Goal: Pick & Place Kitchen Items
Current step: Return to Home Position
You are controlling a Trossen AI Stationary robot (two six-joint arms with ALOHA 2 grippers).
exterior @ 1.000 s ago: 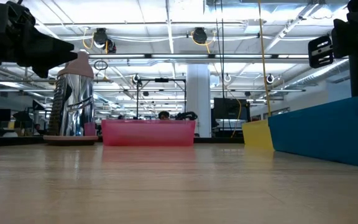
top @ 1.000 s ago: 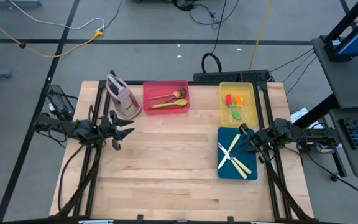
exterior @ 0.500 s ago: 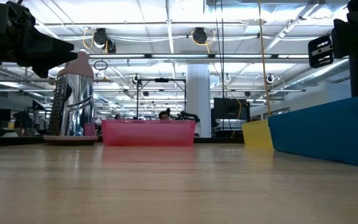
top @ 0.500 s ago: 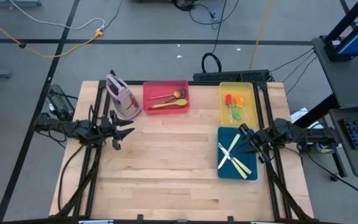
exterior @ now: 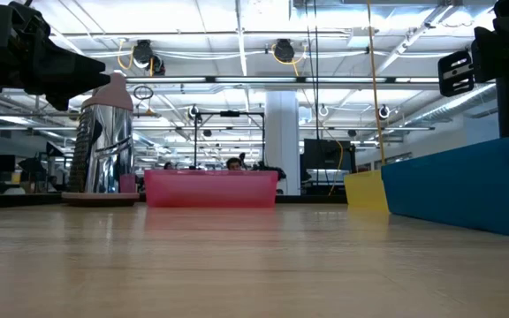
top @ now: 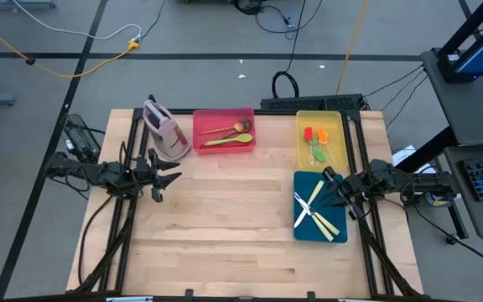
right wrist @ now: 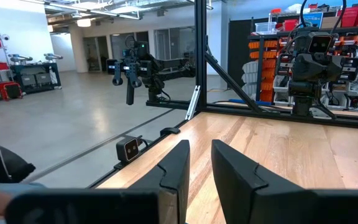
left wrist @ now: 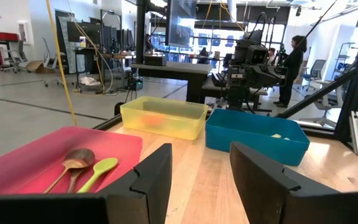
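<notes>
Wooden, green and other spoons (top: 240, 127) are seen in the red tray (top: 223, 113), spatulas (top: 309, 134) in the yellow tray (top: 301, 138), and knives (top: 309, 208) in the blue tray (top: 300, 231). No utensil is seen loose on the table (top: 225, 243). Sorting is therefore judged complete, and the step in hand is judged to be the return of both arms to rest.

The left gripper (top: 168, 179) is held at the table's left edge, near the container (top: 166, 132). Its fingers are parted and nothing is held between them, as the left wrist view confirms. The right gripper (top: 332, 189) is held over the right-hand rim of the blue tray. Its fingers are parted by a narrow gap and nothing is gripped.

No further pick is called for. The next move requires only that each arm be drawn back toward its own side. The right gripper should be kept above the tray wall and the knives, and the left gripper should be kept off the container.
</notes>
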